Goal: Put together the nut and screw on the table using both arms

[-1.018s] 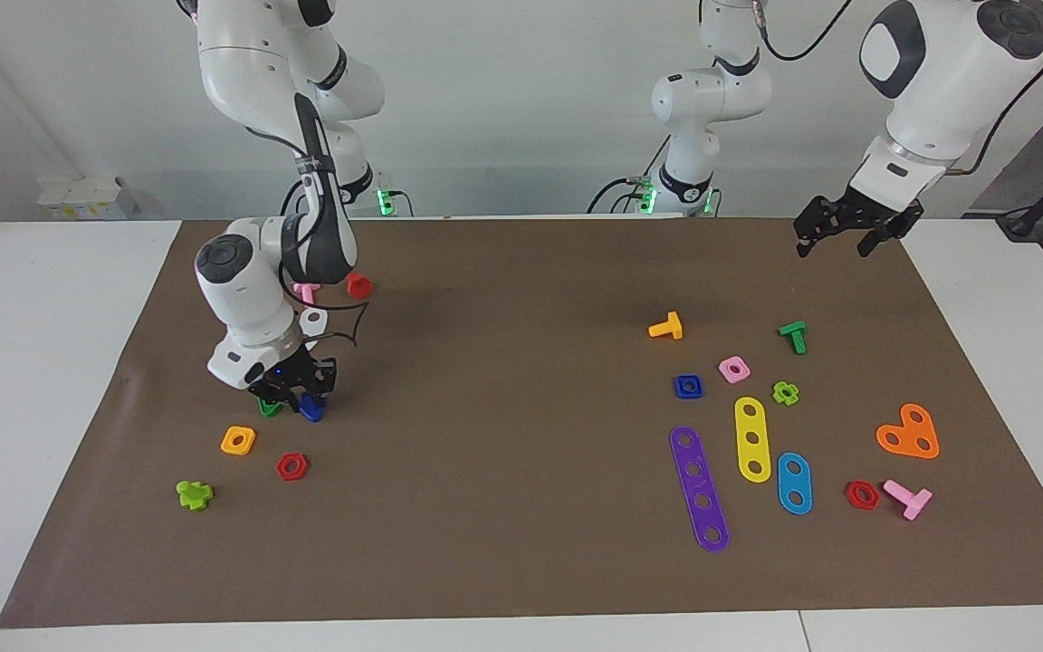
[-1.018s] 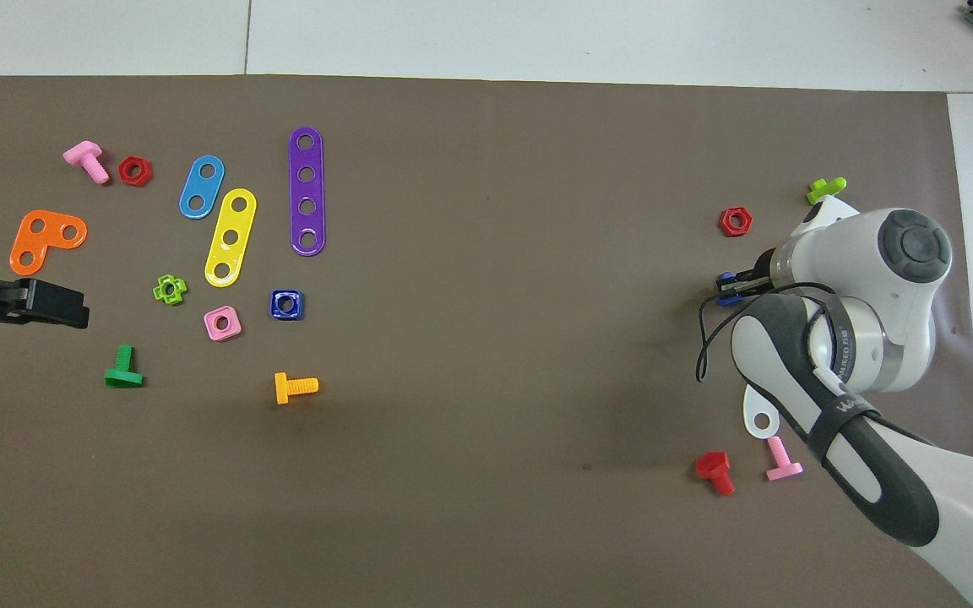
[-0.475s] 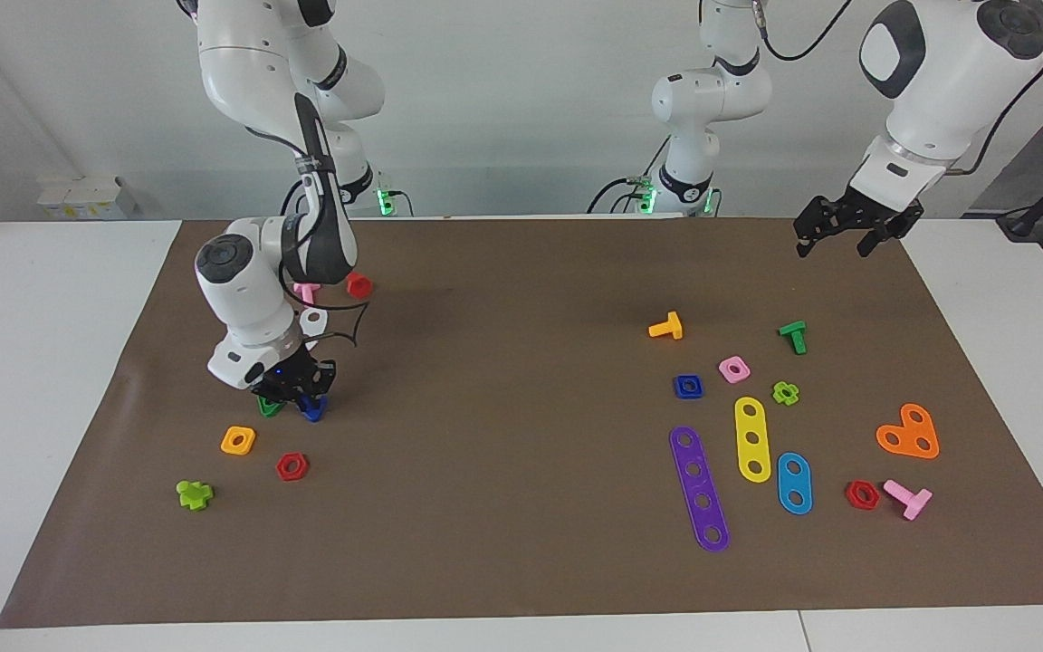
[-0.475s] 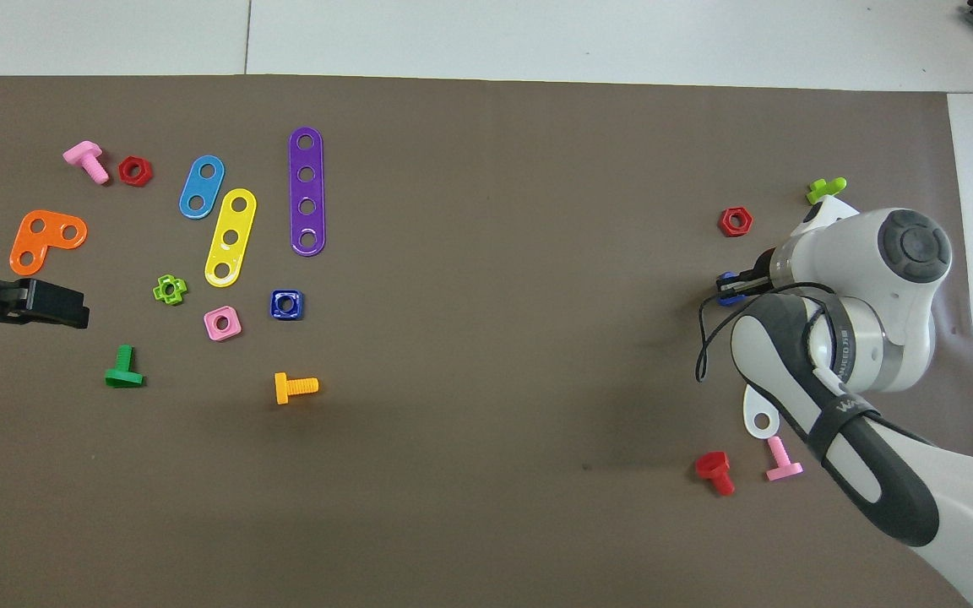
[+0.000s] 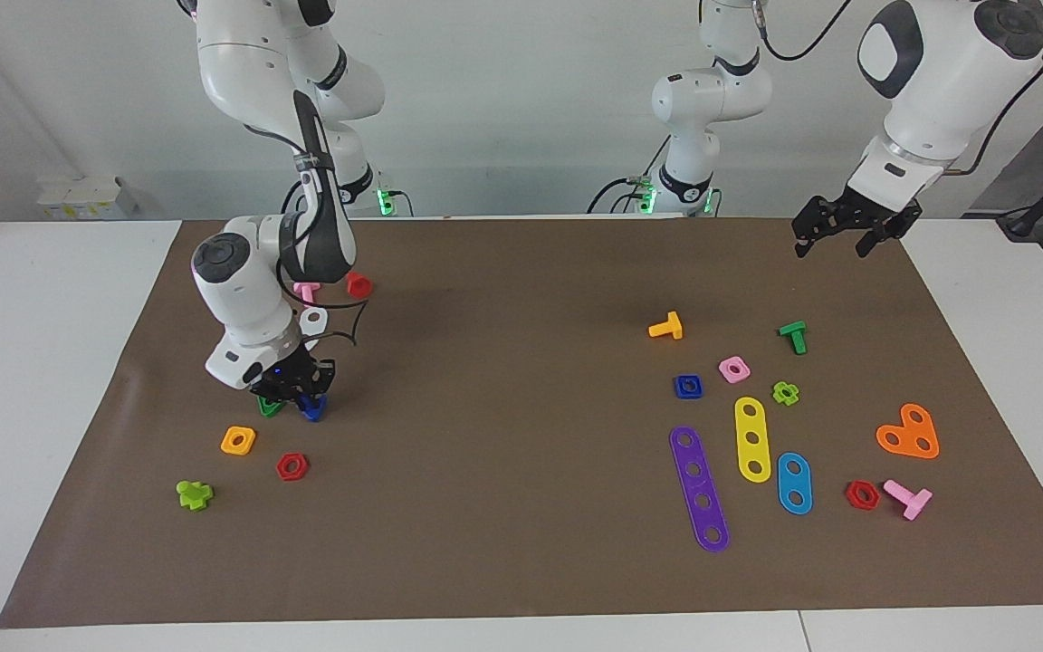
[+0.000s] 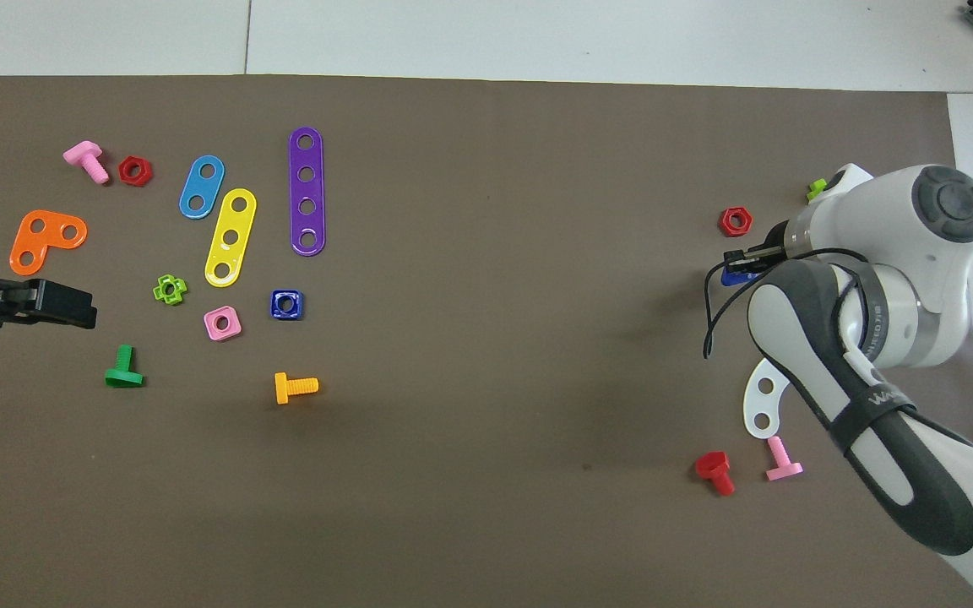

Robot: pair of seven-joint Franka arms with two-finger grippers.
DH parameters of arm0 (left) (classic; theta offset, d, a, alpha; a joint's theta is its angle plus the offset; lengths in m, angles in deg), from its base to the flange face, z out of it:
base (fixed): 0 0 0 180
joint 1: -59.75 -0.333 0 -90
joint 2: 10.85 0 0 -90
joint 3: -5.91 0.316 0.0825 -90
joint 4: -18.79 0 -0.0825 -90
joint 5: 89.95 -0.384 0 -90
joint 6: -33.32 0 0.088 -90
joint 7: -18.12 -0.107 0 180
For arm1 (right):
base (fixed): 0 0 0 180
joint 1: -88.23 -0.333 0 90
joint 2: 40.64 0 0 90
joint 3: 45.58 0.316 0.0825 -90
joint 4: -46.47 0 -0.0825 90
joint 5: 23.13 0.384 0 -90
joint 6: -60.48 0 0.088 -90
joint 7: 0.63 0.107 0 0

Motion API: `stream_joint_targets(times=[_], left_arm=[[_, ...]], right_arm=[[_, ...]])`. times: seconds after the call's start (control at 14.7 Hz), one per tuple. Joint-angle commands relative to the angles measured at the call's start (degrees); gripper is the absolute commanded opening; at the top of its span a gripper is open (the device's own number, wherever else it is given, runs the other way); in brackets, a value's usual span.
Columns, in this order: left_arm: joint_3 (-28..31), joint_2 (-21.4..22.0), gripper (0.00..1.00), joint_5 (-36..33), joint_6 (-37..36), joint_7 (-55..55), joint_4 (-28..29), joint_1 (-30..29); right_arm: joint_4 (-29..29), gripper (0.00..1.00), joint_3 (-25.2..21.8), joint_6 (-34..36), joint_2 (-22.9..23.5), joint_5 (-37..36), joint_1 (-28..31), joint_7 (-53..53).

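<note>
The dark-blue screw (image 5: 312,408) is between the fingers of my right gripper (image 5: 293,391), low over the brown mat (image 5: 521,543) at the right arm's end of the table. The gripper is shut on it. In the overhead view the screw (image 6: 741,274) shows just past the right gripper (image 6: 748,263). The dark-blue square nut (image 5: 688,387) lies flat on the mat at the left arm's end, also seen from overhead (image 6: 286,304). My left gripper (image 5: 850,234) hangs open and empty above the mat's edge, apart from the nut, and waits (image 6: 54,304).
A green triangular nut (image 5: 268,407), orange square nut (image 5: 238,440), red hex nut (image 5: 291,466) and lime piece (image 5: 195,494) lie by the right gripper. A pink square nut (image 5: 734,369), orange bolt (image 5: 666,327) and purple strip (image 5: 699,488) lie around the blue nut.
My right gripper has closed on the blue screw and the right wrist has shifted slightly with it. The left arm has barely moved.
</note>
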Motion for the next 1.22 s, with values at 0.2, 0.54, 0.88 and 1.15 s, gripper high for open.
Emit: stream_joint_targets(times=[0.2,0.54,0.88,1.15], left_arm=[[0.37,1.74,1.00,0.64,1.75,-0.81,1.89,0.35],[0.28,1.47,1.00,0.64,6.31,-0.55,2.06,0.53],[-0.07,1.39,1.00,0.64,7.56,0.07,2.50,0.71],[0.02,1.12,1.00,0.73,5.10,0.16,2.59,3.17]], right_arm=[[-12.65,0.00,0.20,6.31,1.61,0.38,-9.80,20.02],[-23.10,0.00,0.20,6.39,8.54,-3.48,-22.37,39.02],[-23.55,0.00,0.20,2.79,13.11,-5.41,-28.79,46.15],[-23.73,0.00,0.20,0.51,17.07,-10.26,-33.10,55.48]])
